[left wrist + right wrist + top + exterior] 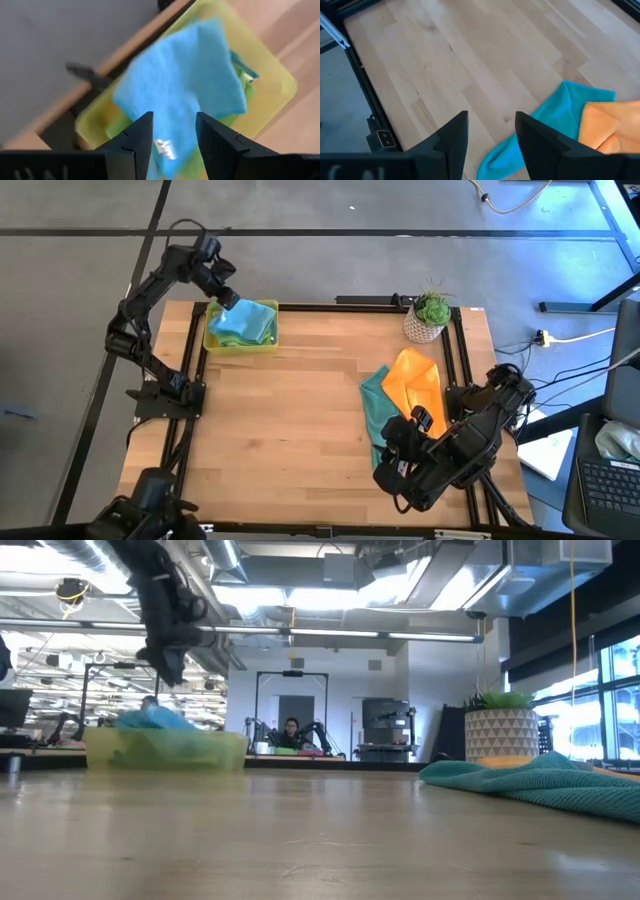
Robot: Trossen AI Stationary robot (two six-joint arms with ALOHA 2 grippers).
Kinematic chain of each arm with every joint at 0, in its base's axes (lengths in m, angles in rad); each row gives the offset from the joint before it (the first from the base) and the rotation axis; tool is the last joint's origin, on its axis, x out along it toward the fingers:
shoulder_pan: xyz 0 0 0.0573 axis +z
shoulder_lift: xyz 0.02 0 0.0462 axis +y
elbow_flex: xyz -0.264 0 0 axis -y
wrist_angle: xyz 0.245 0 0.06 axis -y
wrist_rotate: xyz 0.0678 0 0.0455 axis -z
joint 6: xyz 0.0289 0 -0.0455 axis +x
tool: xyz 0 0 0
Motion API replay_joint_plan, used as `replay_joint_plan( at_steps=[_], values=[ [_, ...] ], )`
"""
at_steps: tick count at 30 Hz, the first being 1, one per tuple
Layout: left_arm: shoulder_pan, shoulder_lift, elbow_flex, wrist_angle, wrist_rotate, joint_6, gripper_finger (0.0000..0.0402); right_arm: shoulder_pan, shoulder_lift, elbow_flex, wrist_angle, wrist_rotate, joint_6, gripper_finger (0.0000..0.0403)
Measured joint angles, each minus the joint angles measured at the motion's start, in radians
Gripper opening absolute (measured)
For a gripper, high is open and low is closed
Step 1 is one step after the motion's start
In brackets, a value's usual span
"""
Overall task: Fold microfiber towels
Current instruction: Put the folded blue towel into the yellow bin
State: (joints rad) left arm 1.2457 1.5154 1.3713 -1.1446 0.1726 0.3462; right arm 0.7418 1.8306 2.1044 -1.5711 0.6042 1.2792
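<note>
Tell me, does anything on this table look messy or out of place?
Mildly. The orange towel lies crumpled across the teal towel near the right tool, both unfolded. A light blue towel is heaped in the yellow-green tray.

Overhead looks down; low view level; both show tray (240, 345) (wrists closer).

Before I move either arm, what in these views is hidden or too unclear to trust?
- Tray contents: the light blue towel on top covers the cloths beneath; only green edges show in the left wrist view.
- Teal towel: the orange towel overlaps it and the right arm covers its near end in the high view.
- Low view: the orange towel is barely visible behind the teal towel.
- Right claw: open, above the teal towel.
</note>
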Motion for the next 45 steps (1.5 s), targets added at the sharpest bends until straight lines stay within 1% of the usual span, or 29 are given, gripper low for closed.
replay_joint_plan(
  at_steps=[2,4,6,7,9,11,13,14,15,17,18,19,20,23,26,28,30,32,33,36,38,41,45],
  values=[
    [-0.019,-0.001,0.033,-0.004,0.012,0.074,0.0139,0.0,0.0,0.0,0.0,0.004,0.003,0.0165],
    [-0.057,-0.001,0.035,0.01,0.046,0.118,0.0139,0.0,0.0,0.0,0.0,0.004,0.003,0.0165],
    [-0.093,0.0,0.029,0.017,0.046,0.183,0.0139,0.0,0.0,0.0,0.0,0.004,0.004,0.0165],
    [-0.113,0.0,0.018,0.025,0.029,0.23,0.0139,0.0,0.0,0.0,0.0,0.005,0.004,0.0165],
    [-0.161,0.001,-0.031,0.047,-0.042,0.301,0.0139,0.0,0.0,0.0,0.0,0.008,0.004,0.0165],
    [-0.221,0.004,-0.094,0.057,-0.138,0.343,0.0137,0.0,0.0,0.0,0.0,0.007,0.006,0.0165],
    [-0.286,0.004,-0.15,0.07,-0.264,0.341,0.0133,0.0,0.0,0.0,0.0,0.007,0.015,0.0165],
    [-0.317,0.004,-0.176,0.087,-0.358,0.302,0.013,0.0,0.0,0.0,0.0,0.007,0.023,0.0165],
    [-0.343,0.004,-0.196,0.107,-0.472,0.254,0.0128,0.0,0.0,0.0,0.0,0.007,0.025,0.0165],
    [-0.381,0.004,-0.224,0.183,-0.669,0.16,0.0124,0.002,0.0,0.0,0.0,0.007,0.025,0.0165],
    [-0.392,0.004,-0.228,0.215,-0.734,0.127,0.0122,0.004,0.0,0.0,0.0,0.007,0.025,0.0165],
    [-0.4,0.004,-0.228,0.236,-0.775,0.109,0.0122,0.006,0.0,0.0,0.0,0.007,0.025,0.0165],
    [-0.405,0.004,-0.223,0.247,-0.788,0.104,0.0122,0.008,0.0,0.0,0.0,0.007,0.025,0.0165],
    [-0.409,0.003,-0.191,0.278,-0.745,0.12,0.0122,0.012,0.0,0.0,0.0,0.007,0.026,0.0165],
    [-0.387,0.011,-0.188,0.339,-0.741,0.157,0.0121,0.014,0.0,0.0,0.0,0.007,0.026,0.0165],
    [-0.367,0.043,-0.188,0.372,-0.777,0.155,0.0121,0.015,0.0,0.0,0.0,0.007,0.026,0.0165],
    [-0.341,0.086,-0.188,0.365,-0.82,0.115,0.0121,0.015,-0.001,0.0,0.002,0.006,0.027,0.0165],
    [-0.32,0.135,-0.188,0.312,-0.837,0.05,0.0121,0.015,-0.001,0.0,0.002,0.0,0.04,0.0165],
    [-0.31,0.161,-0.189,0.263,-0.829,0.013,0.0121,0.015,-0.001,0.0,0.002,-0.004,0.051,0.0165],
    [-0.296,0.232,-0.191,0.151,-0.767,-0.097,0.0121,0.016,-0.001,0.0,0.003,-0.025,0.074,0.0165],
    [-0.295,0.269,-0.191,0.114,-0.732,-0.156,0.0121,0.018,-0.001,0.0,0.005,-0.03,0.075,0.0165],
    [-0.295,0.3,-0.191,0.073,-0.685,-0.213,0.0121,0.019,-0.001,0.0,0.005,-0.031,0.075,0.0165],
    [-0.298,0.318,-0.19,0.024,-0.692,-0.247,0.0121,0.019,-0.001,0.0,0.004,-0.031,0.075,0.0165]
  ],
)
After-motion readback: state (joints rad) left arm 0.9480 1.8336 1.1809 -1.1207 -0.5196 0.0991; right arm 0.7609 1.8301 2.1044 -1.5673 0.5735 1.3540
